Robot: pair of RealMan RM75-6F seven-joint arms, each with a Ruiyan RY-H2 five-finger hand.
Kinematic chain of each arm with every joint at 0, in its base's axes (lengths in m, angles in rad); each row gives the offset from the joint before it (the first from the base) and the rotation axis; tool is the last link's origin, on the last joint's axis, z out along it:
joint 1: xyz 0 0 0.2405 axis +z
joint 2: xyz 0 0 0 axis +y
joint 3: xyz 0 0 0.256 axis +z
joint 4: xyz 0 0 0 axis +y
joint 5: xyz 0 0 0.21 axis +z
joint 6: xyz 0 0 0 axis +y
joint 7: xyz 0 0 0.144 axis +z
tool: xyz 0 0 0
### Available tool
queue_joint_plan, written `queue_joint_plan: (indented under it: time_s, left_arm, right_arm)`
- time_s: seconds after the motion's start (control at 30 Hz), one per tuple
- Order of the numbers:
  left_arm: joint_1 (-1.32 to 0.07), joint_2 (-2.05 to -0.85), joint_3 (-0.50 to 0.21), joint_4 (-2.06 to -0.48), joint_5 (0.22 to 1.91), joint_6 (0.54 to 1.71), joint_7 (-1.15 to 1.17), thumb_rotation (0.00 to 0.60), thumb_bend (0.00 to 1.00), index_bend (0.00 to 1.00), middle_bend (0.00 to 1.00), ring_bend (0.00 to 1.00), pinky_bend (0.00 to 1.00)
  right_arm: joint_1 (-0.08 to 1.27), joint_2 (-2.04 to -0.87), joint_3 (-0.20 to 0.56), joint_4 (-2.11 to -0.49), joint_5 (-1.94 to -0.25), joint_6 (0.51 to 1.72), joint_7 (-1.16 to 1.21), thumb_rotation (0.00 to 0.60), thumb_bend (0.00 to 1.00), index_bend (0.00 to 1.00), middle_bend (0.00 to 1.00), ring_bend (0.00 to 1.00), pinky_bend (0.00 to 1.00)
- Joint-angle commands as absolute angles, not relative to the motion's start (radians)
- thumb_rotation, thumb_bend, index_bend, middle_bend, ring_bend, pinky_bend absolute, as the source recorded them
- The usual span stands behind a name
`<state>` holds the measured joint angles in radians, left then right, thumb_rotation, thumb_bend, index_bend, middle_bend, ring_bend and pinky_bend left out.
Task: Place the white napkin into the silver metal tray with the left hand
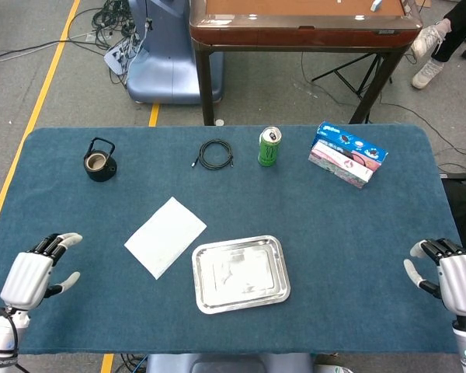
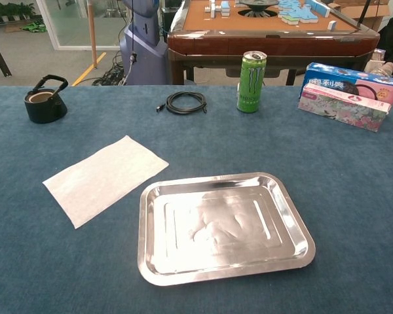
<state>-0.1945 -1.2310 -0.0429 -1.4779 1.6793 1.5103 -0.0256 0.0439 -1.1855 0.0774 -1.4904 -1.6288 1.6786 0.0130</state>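
A white napkin (image 1: 165,236) (image 2: 106,176) lies flat on the blue table, just left of the silver metal tray (image 1: 204,289) (image 2: 293,216), which holds nothing. My left hand (image 1: 36,273) hovers near the table's front left corner, well left of the napkin, fingers apart and holding nothing. My right hand (image 1: 452,277) is at the front right edge, far from the tray, fingers apart and holding nothing. Neither hand shows in the chest view.
Along the far side stand a small black pot with a handle, a coiled black cable (image 1: 215,154) (image 2: 185,102), a green can (image 1: 269,146) (image 2: 251,72) and a tissue box (image 1: 347,153) (image 2: 347,87). A brown table (image 1: 303,19) stands beyond.
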Motion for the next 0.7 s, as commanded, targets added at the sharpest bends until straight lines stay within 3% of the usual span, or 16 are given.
queue_joint_plan:
  time_s: [0.03, 0.1, 0.2, 0.7]
  left_arm:
    - [-0.233, -1.24, -0.044, -1.466, 1.711, 1.48, -0.019, 0.6, 0.18, 0.31, 0.06, 0.01, 0.13]
    - [-0.252, -1.251, -0.049, -1.457, 1.722, 1.473, -0.018, 0.6, 0.14, 0.33, 0.01, 0.0, 0.05]
    - [-0.286, -1.271, -0.059, -1.45, 1.729, 1.448, -0.019, 0.6, 0.12, 0.34, 0.0, 0.0, 0.0]
    - [-0.382, -1.379, -0.031, -1.334, 1.727, 1.333, -0.06, 0.6, 0.12, 0.38, 0.0, 0.0, 0.0]
  right_arm:
    - [0.045, -1.184, 0.078, -1.492, -1.628, 1.676, 0.016, 0.6, 0.3, 0.55, 0.59, 0.48, 0.66]
    - [0.046, -1.182, 0.078, -1.493, -1.627, 1.671, 0.018, 0.6, 0.3, 0.55, 0.59, 0.48, 0.66]
    - [0.047, -1.178, 0.08, -1.496, -1.623, 1.668, 0.022, 0.6, 0.3, 0.55, 0.59, 0.48, 0.66]
    - [0.038, -1.176, 0.09, -1.5, -1.621, 1.692, 0.009, 0.6, 0.3, 0.55, 0.59, 0.48, 0.66]
